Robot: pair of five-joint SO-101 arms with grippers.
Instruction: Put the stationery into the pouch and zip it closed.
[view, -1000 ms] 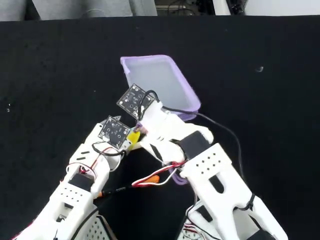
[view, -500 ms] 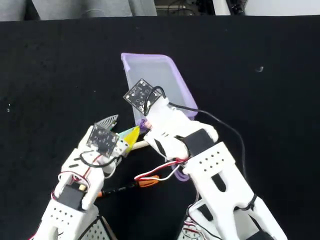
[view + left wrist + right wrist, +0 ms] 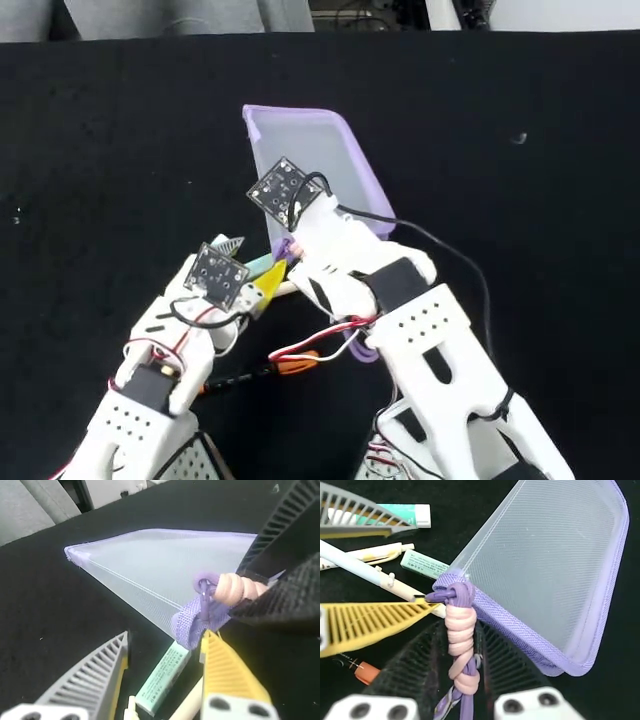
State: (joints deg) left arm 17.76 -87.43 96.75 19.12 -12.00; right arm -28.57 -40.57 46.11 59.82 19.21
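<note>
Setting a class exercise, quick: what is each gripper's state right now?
Left gripper: jaws open, holding nothing.
Right gripper: jaws shut on the pink-and-purple braided cord zipper pull.

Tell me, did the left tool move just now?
Yes. In the last half second the left tool slid back toward the pouch, which stayed put while the right tool held its zip cord.
</note>
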